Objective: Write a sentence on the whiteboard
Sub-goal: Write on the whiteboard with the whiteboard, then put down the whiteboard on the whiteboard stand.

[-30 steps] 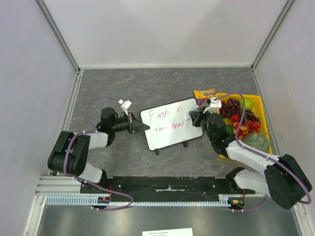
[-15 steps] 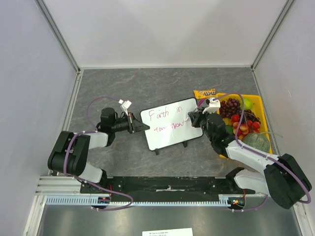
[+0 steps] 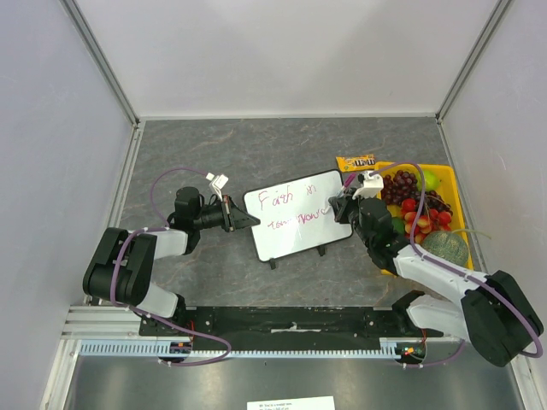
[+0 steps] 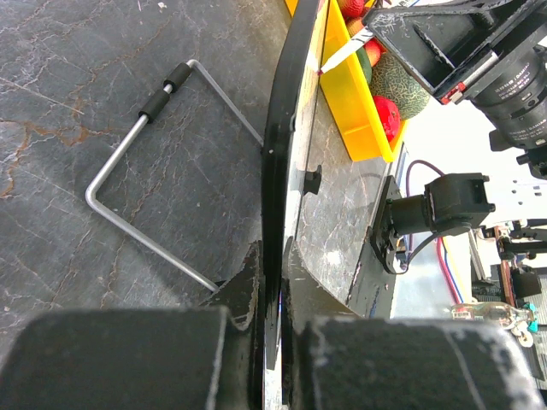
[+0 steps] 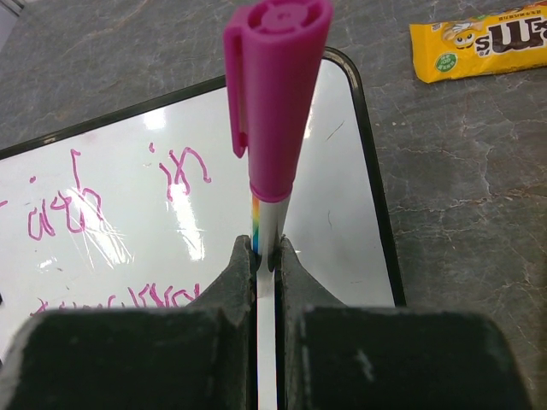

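The whiteboard (image 3: 295, 215) stands tilted mid-table on its feet. The sentence (image 3: 286, 195) is pink lettering, "Faith in" on top and a second line below. My left gripper (image 3: 244, 220) is shut on the board's left edge; the left wrist view shows the black frame (image 4: 278, 171) edge-on between my jaws (image 4: 272, 282). My right gripper (image 3: 338, 207) is shut on a marker with a pink cap (image 5: 273, 94), held at the board's right side near the end of the second line. The lettering (image 5: 77, 205) also shows in the right wrist view. The marker tip (image 4: 340, 58) touches the board face.
A yellow tray (image 3: 451, 183) of fruit stands at the right, with grapes, strawberries and a melon (image 3: 444, 248). A yellow candy packet (image 3: 355, 161) lies just behind the board's right corner. The board's wire stand (image 4: 141, 184) rests on the table behind it. Walls enclose three sides.
My right gripper with the marker has shifted slightly to the right at the end of the second line. The left arm and the board have not moved.
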